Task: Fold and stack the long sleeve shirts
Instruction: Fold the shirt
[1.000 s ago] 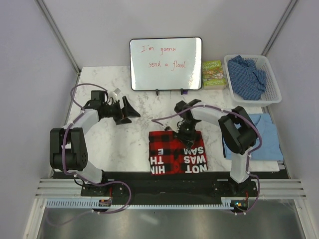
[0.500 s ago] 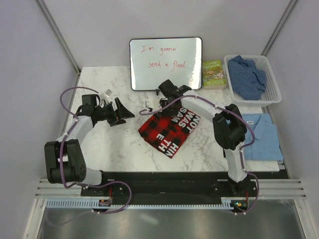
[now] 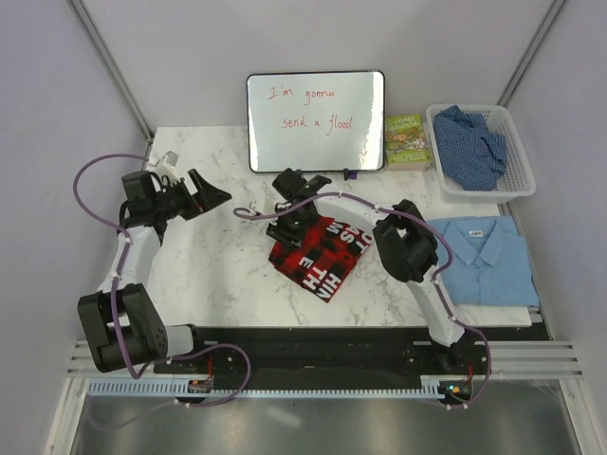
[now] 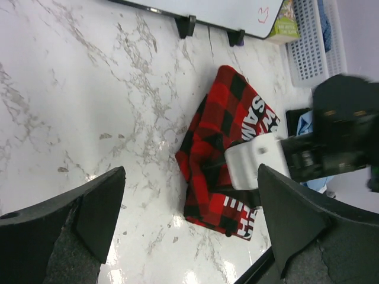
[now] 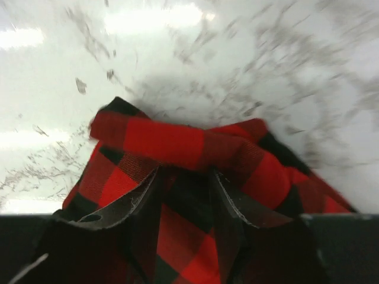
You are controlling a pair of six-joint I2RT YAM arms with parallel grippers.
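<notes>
Item: red-and-black checked flannel (image 3: 325,262), folded, lettering up, now askew at mid table (image 3: 213,270), dragged and turned from the near edge. Right gripper (image 3: 289,226) sits at its far-left corner, half-parted and widening astride a cloth ridge; whether it still pinches cannot be told, but release seems likely. Left gripper (image 3: 211,190) hangs wide and empty; the light blue shirt (image 3: 484,256) awaits stacking.
</notes>
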